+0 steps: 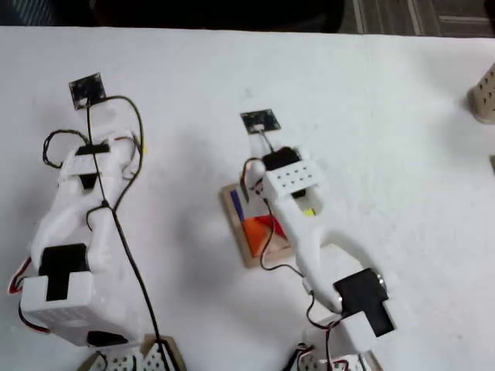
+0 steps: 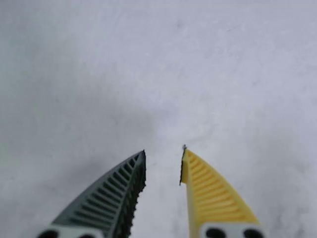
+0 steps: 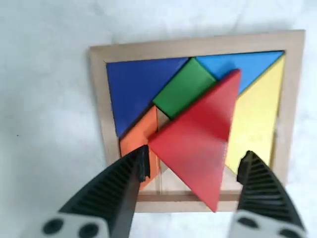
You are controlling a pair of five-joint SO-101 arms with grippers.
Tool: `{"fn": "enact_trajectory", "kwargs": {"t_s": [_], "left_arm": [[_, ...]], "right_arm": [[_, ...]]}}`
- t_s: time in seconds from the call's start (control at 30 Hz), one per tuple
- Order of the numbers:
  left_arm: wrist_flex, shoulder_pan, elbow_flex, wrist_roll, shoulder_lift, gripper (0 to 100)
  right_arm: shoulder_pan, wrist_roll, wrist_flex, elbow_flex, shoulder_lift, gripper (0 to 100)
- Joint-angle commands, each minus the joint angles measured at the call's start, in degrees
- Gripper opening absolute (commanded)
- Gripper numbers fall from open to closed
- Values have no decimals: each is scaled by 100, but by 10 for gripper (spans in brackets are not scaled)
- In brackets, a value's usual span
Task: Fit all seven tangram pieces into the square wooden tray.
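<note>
tray [image 3: 98,99] rim lies under a corner of red triangle [image 3: 198,134], right hand [image 3: 195,153] spread astride.

Tray [image 1: 249,253] sits mid-table [image 1: 387,116], directly under the right gripper [image 3: 195,157]. The left gripper [image 2: 163,153] is well apart, off to the tray's left over the table. Inside the tray, the square piece [image 3: 185,87] lies touching the big triangle [image 3: 131,89] on one side and the corner triangle [image 3: 247,64] on the other. The loose triangle [image 3: 198,134] isn't seated: it lies tilted on top of the seated pieces, overlapping the square piece, between the right gripper's spread fingers.
</note>
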Motion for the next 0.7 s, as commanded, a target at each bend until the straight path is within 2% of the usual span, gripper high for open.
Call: {"fn": "enact_trajectory", "kwargs": {"t_s": [0.0,0.07,0.17,0.27,0.4,0.5,0.67], "left_arm": [[-18,215,-308,26,-66,151],[-18,224,-308,26,-66,151],[0,295,-299,26,-66,146],[26,549,-167,26,-84,146],[26,1121,62,26,-110,122],[26,1569,44,26,-119,15],[123,2589,149,70,-523,20]], "right_arm": [[84,448,233,-290,-338,265],[180,615,303,-202,-453,262],[699,941,400,0,-778,249],[1376,1301,312,501,-1297,166],[2185,1521,-198,1679,-2070,74],[2879,1635,-453,2365,-2668,52],[3873,2119,-497,3182,-3582,49]]}}
